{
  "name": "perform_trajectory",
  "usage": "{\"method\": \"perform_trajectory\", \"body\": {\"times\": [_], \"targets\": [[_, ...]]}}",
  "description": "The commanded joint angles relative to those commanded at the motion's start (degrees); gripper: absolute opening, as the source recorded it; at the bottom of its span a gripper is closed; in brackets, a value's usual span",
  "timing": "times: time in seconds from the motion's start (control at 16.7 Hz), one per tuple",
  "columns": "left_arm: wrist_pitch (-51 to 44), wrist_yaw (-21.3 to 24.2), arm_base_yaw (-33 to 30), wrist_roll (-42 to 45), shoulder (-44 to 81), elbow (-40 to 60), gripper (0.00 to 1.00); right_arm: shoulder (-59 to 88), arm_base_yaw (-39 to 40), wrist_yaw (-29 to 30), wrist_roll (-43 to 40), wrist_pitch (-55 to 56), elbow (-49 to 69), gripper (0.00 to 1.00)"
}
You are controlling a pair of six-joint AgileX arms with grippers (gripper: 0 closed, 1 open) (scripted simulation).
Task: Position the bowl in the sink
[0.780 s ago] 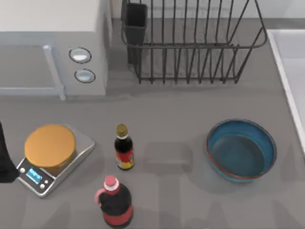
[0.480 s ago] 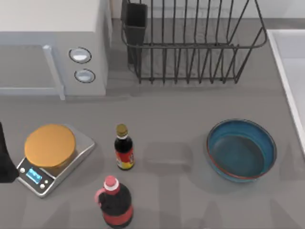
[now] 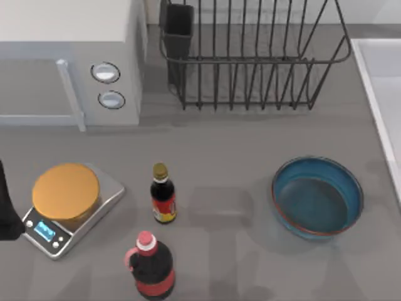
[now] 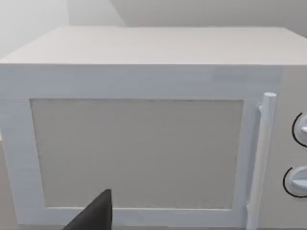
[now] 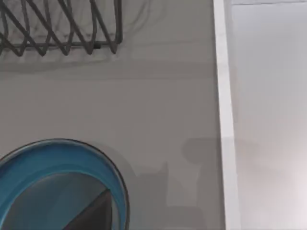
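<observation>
Starting at the top view's left edge, the left arm (image 3: 6, 213) sits parked by the kitchen scale (image 3: 69, 210), which carries a flat orange disc (image 3: 66, 190) in front of the white microwave (image 3: 69, 56). Farther right stand a small dark bottle (image 3: 163, 195) with a red-and-yellow label too small to read and a red-capped jug (image 3: 150, 266), with the black wire dish rack (image 3: 250, 56) behind. The bowl (image 3: 317, 196) rests upright on the grey desk (image 3: 225, 150) near the sink (image 3: 382, 94), not in it; I cannot tell how either claw stands.
</observation>
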Motion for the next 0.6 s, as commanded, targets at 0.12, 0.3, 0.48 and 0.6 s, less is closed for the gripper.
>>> {"method": "perform_trajectory", "body": {"times": [0.12,0.3,0.48,0.6], "targets": [[0.0,0.0,0.0,0.0,0.0,0.0,1.0,12.62,1.84,0.08,1.9,-7.84,8.68,1.0],[0.0,0.0,0.0,0.0,0.0,0.0,1.0,29.69,4.53,0.15,4.68,-19.16,21.06,1.0],[0.0,0.0,0.0,0.0,0.0,0.0,1.0,43.38,6.9,0.15,7.17,-28.87,32.18,1.0],[0.0,0.0,0.0,0.0,0.0,0.0,1.0,50.99,8.18,0.12,8.56,-34.02,38.52,1.0]]}}
